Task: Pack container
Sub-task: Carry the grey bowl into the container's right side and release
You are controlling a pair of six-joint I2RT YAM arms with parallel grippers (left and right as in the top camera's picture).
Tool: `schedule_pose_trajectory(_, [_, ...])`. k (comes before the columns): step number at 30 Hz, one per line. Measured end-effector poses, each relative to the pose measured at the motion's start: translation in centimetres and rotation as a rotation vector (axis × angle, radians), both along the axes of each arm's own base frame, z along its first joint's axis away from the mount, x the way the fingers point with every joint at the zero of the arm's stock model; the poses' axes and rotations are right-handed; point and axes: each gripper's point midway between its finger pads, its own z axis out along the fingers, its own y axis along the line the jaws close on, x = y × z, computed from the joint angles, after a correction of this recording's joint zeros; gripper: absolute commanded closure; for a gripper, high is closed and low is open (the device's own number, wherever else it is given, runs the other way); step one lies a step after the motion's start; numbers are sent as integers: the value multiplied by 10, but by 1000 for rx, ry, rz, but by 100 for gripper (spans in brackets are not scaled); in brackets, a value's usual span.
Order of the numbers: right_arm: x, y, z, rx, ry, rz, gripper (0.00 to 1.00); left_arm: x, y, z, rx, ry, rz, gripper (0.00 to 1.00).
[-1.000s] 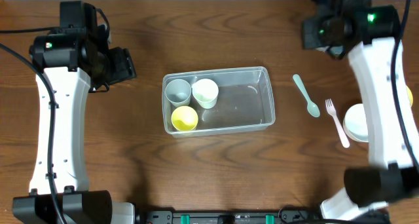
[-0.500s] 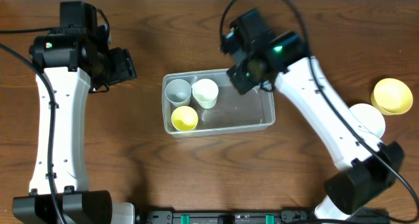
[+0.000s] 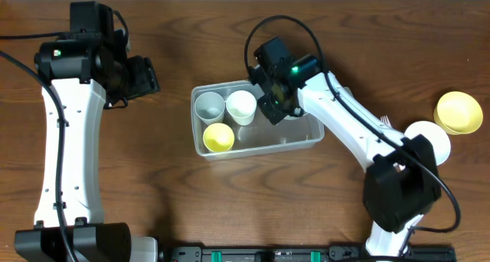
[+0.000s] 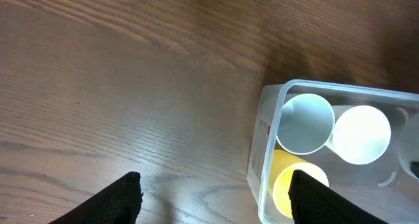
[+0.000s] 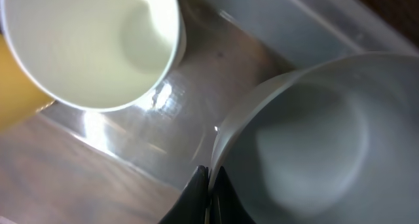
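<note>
The clear container (image 3: 310, 135) lies mid-table and holds a grey cup (image 3: 208, 106), a white cup (image 3: 240, 106) and a yellow cup (image 3: 218, 138). My right gripper (image 3: 276, 97) is down inside the container, right of the white cup. In the right wrist view the gripper (image 5: 209, 185) is shut on the rim of a pale grey bowl (image 5: 308, 139), beside the white cup (image 5: 91, 47). My left gripper (image 3: 142, 76) is open and empty over the table, left of the container; in its view (image 4: 222, 201) the container rim (image 4: 267, 145) lies at right.
A white bowl (image 3: 430, 139) and a yellow bowl (image 3: 458, 112) sit on the table at the far right. My right arm (image 3: 344, 124) crosses the container's right end. Bare wooden table (image 3: 153, 178) lies left of and in front of the container.
My right arm swung from the back right corner to the container, and its gripper then moved left and lower inside it. The container shifted slightly. My left arm has not moved.
</note>
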Motion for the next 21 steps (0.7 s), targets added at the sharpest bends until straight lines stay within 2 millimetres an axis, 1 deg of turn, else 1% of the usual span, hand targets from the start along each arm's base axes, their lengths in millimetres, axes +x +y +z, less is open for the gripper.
schedule_pose_trajectory(1, [1,1,-4,-3,3,2,97,0,0,0,0,0,0,27])
schedule_pose_trajectory(2, [3,2,-8,-5,5,2,91,0,0,0,0,0,0,27])
schedule_pose_trajectory(3, [4,2,-13,-7,8,4,80,0,0,0,0,0,0,27])
schedule_pose_trajectory(5, [7,4,-20,-12,9,9,72,0,0,0,0,0,0,27])
schedule_pose_trajectory(6, [8,4,-22,-12,8,10,64,0,0,0,0,0,0,27])
schedule_pose_trajectory(7, [8,4,-23,-13,6,14,60,0,0,0,0,0,0,27])
schedule_pose_trajectory(11, [8,2,-23,-24,2,15,58,0,0,0,0,0,0,27])
schedule_pose_trajectory(15, [4,-13,-21,-92,18,-24,57,0,0,0,0,0,0,27])
schedule_pose_trajectory(17, [8,-21,-11,-122,-3,-67,56,0,0,0,0,0,0,27])
schedule_pose_trajectory(19, [16,-30,10,-125,-53,-123,55,0,0,0,0,2,0,27])
schedule_pose_trajectory(20, [21,-36,26,-114,-88,-160,54,-1,0,0,-1,3,0,27])
schedule_pose_trajectory(21, [28,-44,45,-93,-131,-205,54,-1,0,0,-1,5,0,27])
